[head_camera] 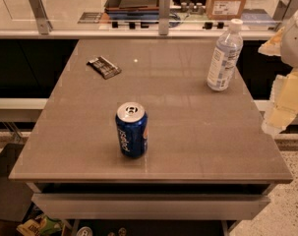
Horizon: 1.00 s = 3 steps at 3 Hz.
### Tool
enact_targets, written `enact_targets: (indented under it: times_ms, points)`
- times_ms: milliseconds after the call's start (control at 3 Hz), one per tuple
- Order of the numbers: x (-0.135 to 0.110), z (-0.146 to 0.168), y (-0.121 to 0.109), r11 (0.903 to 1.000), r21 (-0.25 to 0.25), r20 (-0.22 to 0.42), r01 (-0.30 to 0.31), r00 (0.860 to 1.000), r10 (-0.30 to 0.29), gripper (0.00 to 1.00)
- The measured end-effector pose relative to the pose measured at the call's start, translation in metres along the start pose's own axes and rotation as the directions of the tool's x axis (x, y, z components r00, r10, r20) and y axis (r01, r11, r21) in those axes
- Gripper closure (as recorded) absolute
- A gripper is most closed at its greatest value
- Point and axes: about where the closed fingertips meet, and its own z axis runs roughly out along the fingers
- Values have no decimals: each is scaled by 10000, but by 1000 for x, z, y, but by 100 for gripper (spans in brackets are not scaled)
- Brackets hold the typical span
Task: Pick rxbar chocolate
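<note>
Grey, faintly glossy tabletop (188,132) fills the camera view, and 3 things sit on it, well apart from each other. The rxbar chocolate (104,67) lies flat in the far-left part. It is a dark wrapper with pale lettering, turned at a slant to the table's edges, with bare surface all round it. A blue Pepsi can (132,130) stands upright near the front middle. A clear water bottle (224,58) with a white cap stands upright toward the far right. The gripper (283,104) shows only as pale, cream-coloured shapes at the right edge of the frame, beyond the table's right side. Whether it is spread or pressed together I cannot tell, and nothing is seen in its grasp.

The step in hand looks like the reach, with the pick itself not yet begun. The bar sits on the opposite side from the gripper, so the path has to cross the table. The bottle is the nearest obstacle and tall enough to tip, so travelling high and passing behind the can seems safest. A descent from straight above should suit such a thin, flat thing, with the wrist turned so the closing line runs across the bar's short width, matching its slant. It probably has to go right down to the surface, since the slick wrapper may skid sideways if caught unevenly.
</note>
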Motion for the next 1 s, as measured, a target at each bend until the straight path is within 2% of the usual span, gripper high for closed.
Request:
enact_targets:
  times_ms: [333,667,1000]
  points:
    - [0,0,0,10000,0,0,0,10000,0,0]
    - [-13,9,-8,9991,65,37,-425,9991,424,0]
    - [-33,31,-26,9924,167,-75,-1219,9925,1220,0]
